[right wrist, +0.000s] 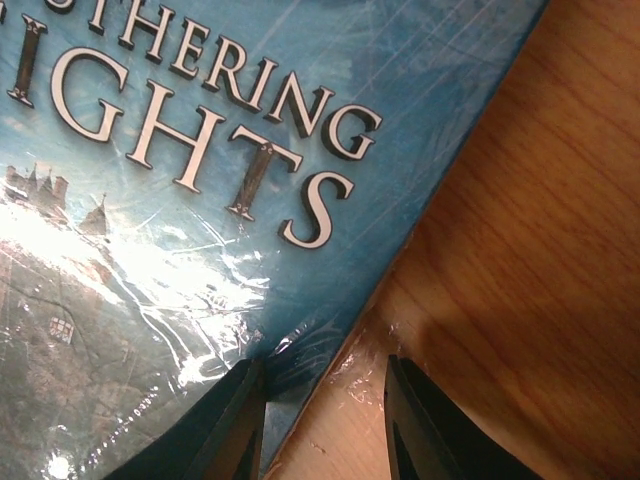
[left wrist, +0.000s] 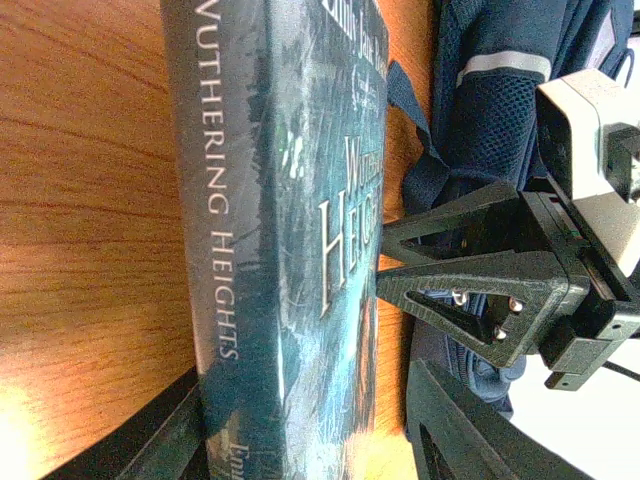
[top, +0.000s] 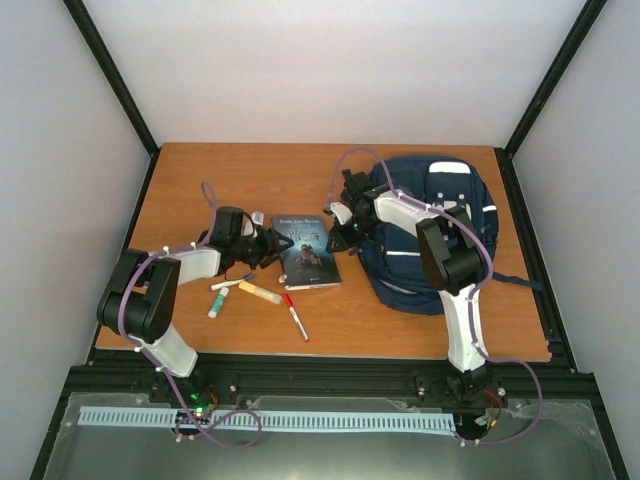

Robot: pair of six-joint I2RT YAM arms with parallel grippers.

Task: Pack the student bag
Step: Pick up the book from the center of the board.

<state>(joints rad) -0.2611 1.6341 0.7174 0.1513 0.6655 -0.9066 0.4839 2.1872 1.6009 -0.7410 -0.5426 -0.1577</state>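
The student bag (top: 440, 225) lies on the right of the table, navy with white stripes, also showing as blue fabric (left wrist: 490, 90) in the left wrist view. A blue book, "Wuthering Heights" (top: 307, 250), lies flat left of it. My left gripper (top: 268, 243) is open at the book's spine (left wrist: 215, 250), one finger by the table and one over the cover (left wrist: 300, 425). My right gripper (top: 338, 232) is open at the book's opposite edge. One finger (right wrist: 235, 420) rests on the cover corner (right wrist: 300, 350) and the other stands over bare wood (right wrist: 325, 385).
Loose stationery lies in front of the book: a white-and-green stick (top: 214, 303), a yellow marker (top: 259, 292), a red pen (top: 297, 318) and a white marker (top: 230, 283). A bag strap (top: 515, 281) trails toward the table's right edge.
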